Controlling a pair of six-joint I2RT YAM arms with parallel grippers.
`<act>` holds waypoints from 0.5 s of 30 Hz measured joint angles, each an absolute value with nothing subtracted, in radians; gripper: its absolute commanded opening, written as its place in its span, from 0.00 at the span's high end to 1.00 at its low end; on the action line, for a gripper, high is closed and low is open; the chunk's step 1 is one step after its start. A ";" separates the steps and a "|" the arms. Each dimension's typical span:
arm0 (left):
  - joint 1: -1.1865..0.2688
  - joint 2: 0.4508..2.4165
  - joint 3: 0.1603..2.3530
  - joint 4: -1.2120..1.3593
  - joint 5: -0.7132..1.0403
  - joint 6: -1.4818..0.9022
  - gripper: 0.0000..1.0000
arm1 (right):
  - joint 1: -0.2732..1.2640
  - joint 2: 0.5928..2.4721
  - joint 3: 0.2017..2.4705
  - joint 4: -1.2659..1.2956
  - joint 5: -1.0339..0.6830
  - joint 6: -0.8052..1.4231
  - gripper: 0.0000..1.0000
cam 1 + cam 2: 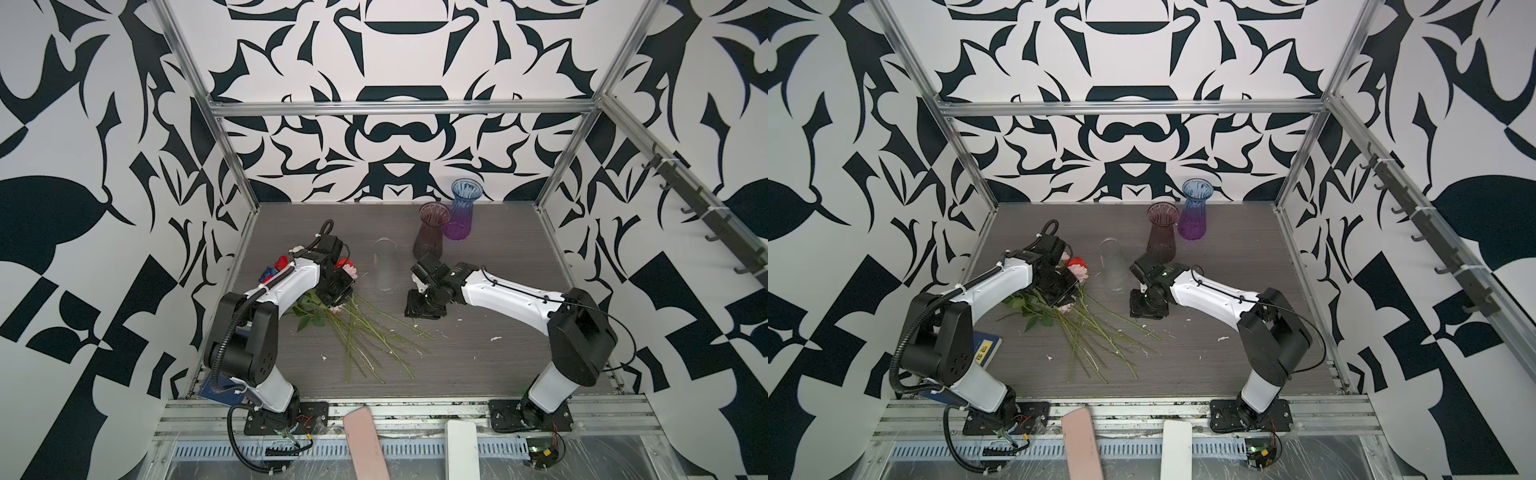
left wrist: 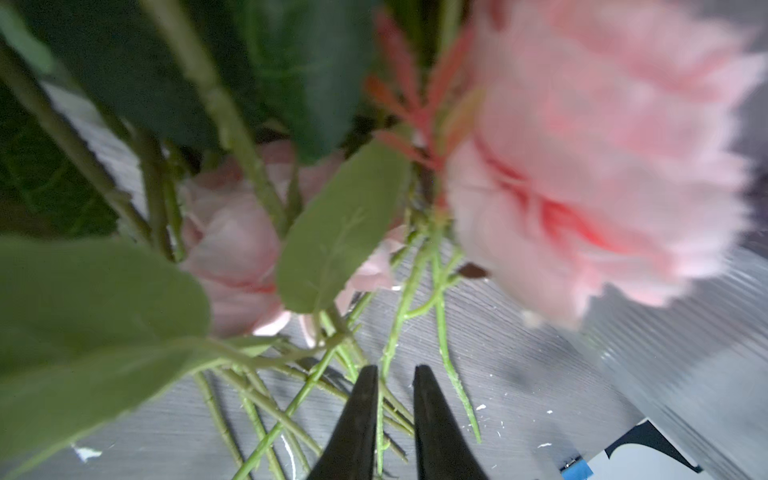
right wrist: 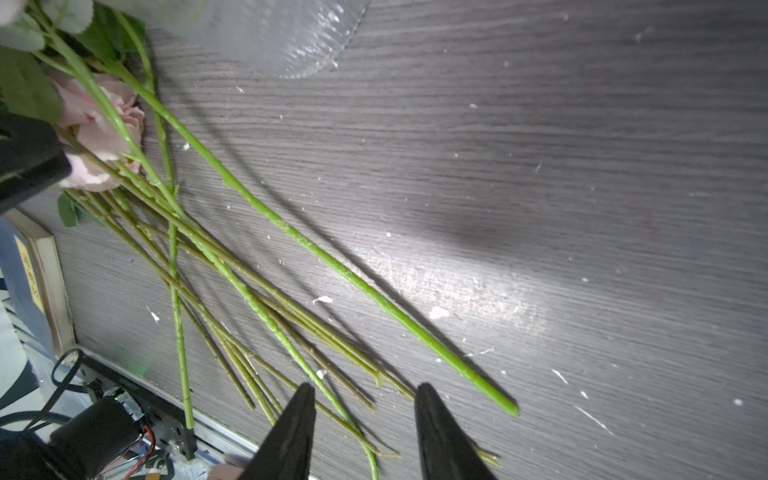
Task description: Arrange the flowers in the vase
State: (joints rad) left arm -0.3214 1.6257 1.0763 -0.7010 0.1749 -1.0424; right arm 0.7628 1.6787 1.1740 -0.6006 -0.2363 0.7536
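**Operator:** Where are the flowers?

**Spotter:** The flowers (image 1: 361, 332) lie in a loose heap on the table (image 1: 498, 257), right under your left gripper (image 2: 395, 376). Pink blooms and leaves crowd just ahead of its fingertips. The long stems fan out from there toward your right gripper (image 3: 363, 388).

**Operator:** Is my left one holding anything?

**Spotter:** Your left jaws stand only narrowly apart. One green stem runs through the gap, close against one finger. The gap is wider than the stem, so nothing looks pinched.

**Operator:** And the right?

**Spotter:** Your right jaws are well apart with nothing clamped. They are poised over the stem ends lying on the table.

**Operator:** The vase?

**Spotter:** The clear vase (image 1: 384, 266) stands upright between your two grippers, a little beyond both.
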 measured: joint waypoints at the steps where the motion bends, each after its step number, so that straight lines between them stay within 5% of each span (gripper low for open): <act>1: -0.319 1.630 1.073 -0.701 0.178 -1.044 0.79 | 0.763 1.682 1.177 -0.601 -0.237 0.754 0.57; 15: -0.298 1.728 1.071 -0.696 0.192 -1.029 0.79 | 0.763 1.700 1.196 -0.601 -0.234 0.757 0.56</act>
